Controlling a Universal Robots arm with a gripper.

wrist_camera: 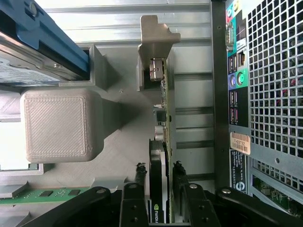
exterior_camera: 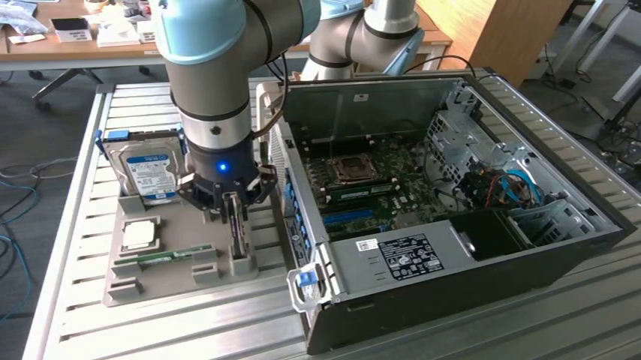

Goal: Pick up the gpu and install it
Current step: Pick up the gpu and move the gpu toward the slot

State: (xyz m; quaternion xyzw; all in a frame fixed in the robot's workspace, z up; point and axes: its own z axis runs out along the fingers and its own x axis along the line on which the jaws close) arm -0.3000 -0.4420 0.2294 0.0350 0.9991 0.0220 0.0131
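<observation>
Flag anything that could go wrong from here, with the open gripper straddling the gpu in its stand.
1. One finger faces the fan side of the gpu; closing there may press the fan rather than the board.
2. The gripper sits away from the silver bracket, so the card might tilt when lifted.
3. The computer case stands close beside; a swing could clip it.

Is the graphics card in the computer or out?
Out: the thin dark circuit card stands on edge in the grey plastic holder, beside the black computer case.
</observation>
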